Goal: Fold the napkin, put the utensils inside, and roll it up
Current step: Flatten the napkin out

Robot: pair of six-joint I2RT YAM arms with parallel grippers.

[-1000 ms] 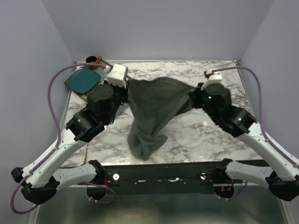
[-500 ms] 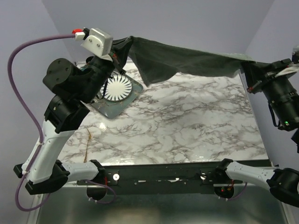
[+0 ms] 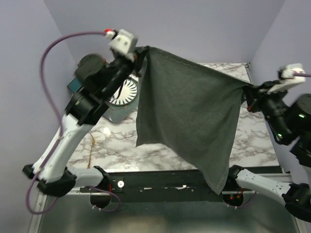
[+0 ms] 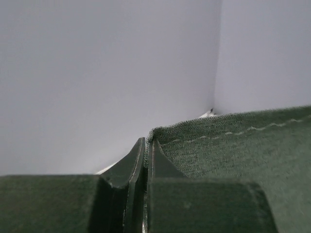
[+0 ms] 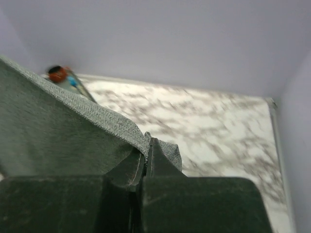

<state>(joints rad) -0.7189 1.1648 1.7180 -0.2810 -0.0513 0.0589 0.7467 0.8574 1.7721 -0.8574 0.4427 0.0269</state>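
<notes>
Napkin (image 3: 189, 111) now outspread in mid-air

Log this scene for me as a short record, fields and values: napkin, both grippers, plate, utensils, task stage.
napkin: unfolded, hanging as a sheet between the two grippers, above the table
left gripper: shut on one top corner of the napkin
right gripper: shut on the other top corner
white plate: on the table's left side, partly hidden by the left gripper
utensils: not yet in the napkin; a piece of thin brown twine lying on the table near its left edge, untouched
task stage: no fold made yet
</notes>
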